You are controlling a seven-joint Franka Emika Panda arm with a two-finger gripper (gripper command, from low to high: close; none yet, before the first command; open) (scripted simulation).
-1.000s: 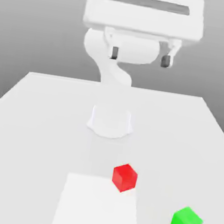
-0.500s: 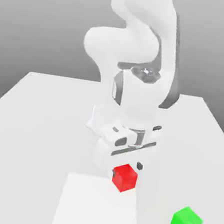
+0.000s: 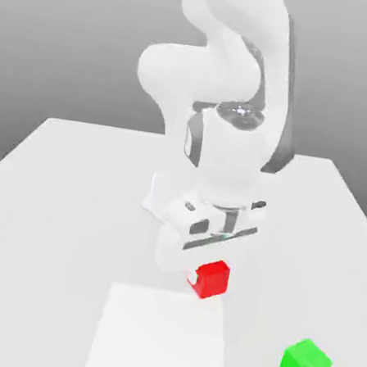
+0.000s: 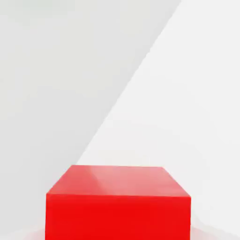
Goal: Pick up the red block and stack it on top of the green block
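1. On my exterior feed the red block (image 3: 211,279) sits directly under the hand, its top edge tucked against the underside of the gripper (image 3: 210,265). The block looks raised a little off the table (image 3: 52,200), though I can't say for certain it has left the surface.
2. I cannot tell whether the claw is clenched on the block or merely around it; the fingers are hidden behind the hand body and the block from this angle.
3. On the hand feed the red block (image 4: 118,202) shows right up close beneath the camera, centred, with pale table surface behind it.
4. The arm (image 3: 227,77) rises from its base at the far middle of the table, folds over at the elbow and comes down steeply, so the wrist points almost straight down at the block. The hand is turned slightly, its body slanting across the exterior view.
5. The green block (image 3: 305,366) rests on the table near the front edge, toward the exterior view's right, well apart from the red block and the hand.
6. The red block is a plain, glossy, uniformly red cube with sharp edges; its top face catches a soft highlight on the hand feed. The green block is a matching cube in bright green.
7. A paler rectangular patch (image 3: 159,341) lies on the table just in front of the red block.
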